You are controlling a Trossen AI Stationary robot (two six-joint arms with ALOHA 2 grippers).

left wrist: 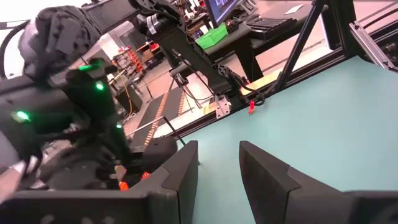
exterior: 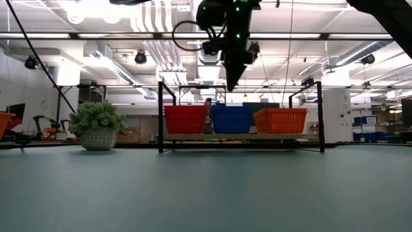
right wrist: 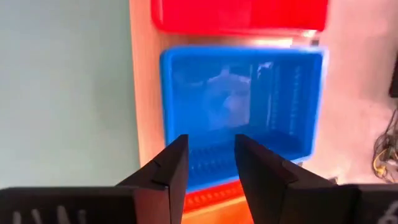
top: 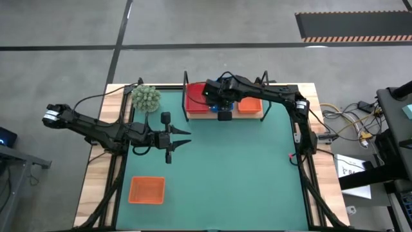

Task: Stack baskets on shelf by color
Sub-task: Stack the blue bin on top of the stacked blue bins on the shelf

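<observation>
One blue basket (right wrist: 242,112) sits on the shelf (top: 193,116) directly beneath the open right hand (right wrist: 211,165).

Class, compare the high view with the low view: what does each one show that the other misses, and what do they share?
Only the high view shows the left gripper, open over the green mat, and how the lone orange basket sits near the mat's front-left corner.

Only the low view shows the blue basket plainly, between the red basket and the orange one on the shelf, plus the room's ceiling behind.

Both show the shelf, the potted plant and the right gripper above the shelf's middle.
</observation>
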